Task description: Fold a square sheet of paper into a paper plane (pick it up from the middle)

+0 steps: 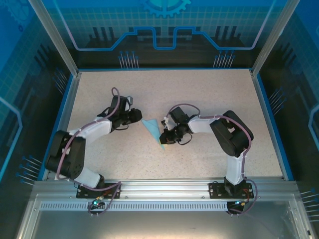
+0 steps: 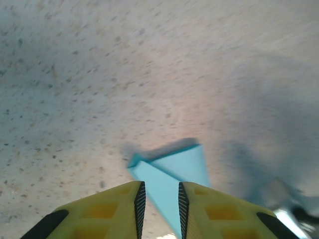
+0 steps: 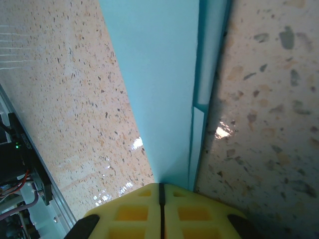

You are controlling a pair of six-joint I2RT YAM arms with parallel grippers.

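The paper plane (image 1: 151, 129), a slim, creased light-blue wedge, lies mid-frame on the speckled surface (image 1: 209, 94). The left gripper (image 2: 159, 194) has its jaws slightly apart, straddling it. The right gripper (image 3: 160, 191) has its jaws pressed together on its narrow end.

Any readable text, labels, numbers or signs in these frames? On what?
None to read. The light-blue paper is plain, the table is bare speckle, and the blue backdrop panels carry only line graphics and a gear shape, no letters.
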